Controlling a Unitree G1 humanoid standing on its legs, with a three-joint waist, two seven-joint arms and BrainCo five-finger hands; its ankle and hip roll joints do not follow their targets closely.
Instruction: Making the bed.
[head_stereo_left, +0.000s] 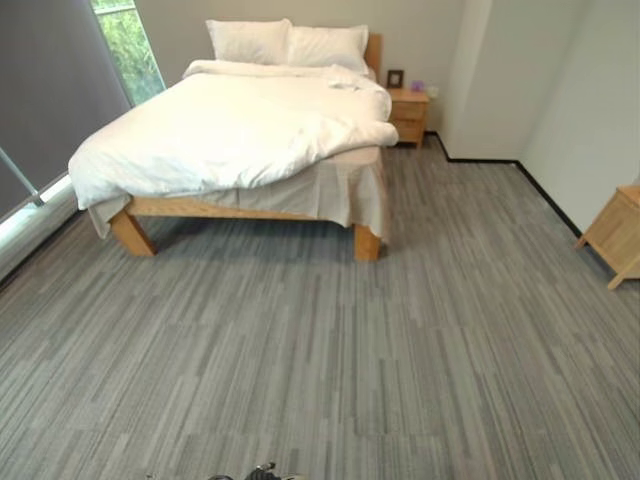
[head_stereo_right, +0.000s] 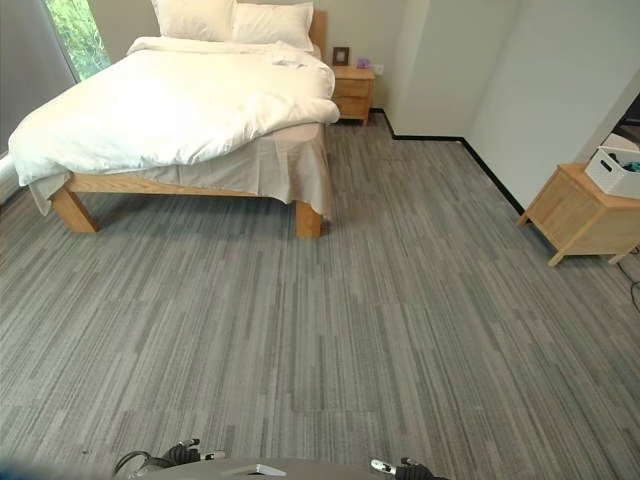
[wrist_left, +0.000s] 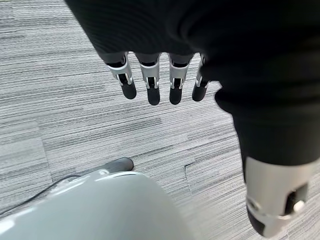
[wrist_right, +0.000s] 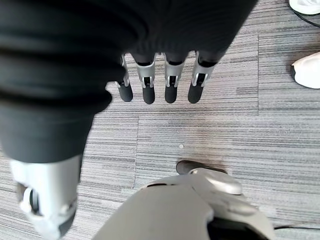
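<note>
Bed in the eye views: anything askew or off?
Yes. The white duvet lies crooked: it hangs low off the window-side foot corner, but is bunched up at the other foot corner, baring the beige bed skirt. Rumpled near the pillows too. Both hands hang open over the floor.

Duvet (head_stereo_left: 235, 125): plain white.
Pillows (head_stereo_left: 288, 43): white, no pattern.
Bed frame (head_stereo_left: 133, 232): light honey wood.
Bed skirt (head_stereo_left: 330, 193): pale beige.
Floor (head_stereo_left: 400, 330): grey carpet, streaked in lighter and darker stripes.
Nightstand (head_stereo_left: 409, 114): light wood.
Cabinet (head_stereo_right: 580, 213): light wood, right side.
Box (head_stereo_right: 617, 169): white.
Skirting (head_stereo_right: 490, 172): black.
Left robot hand (wrist_left: 160, 75): silver fingers, dark tips, black ribbed cover.
</note>
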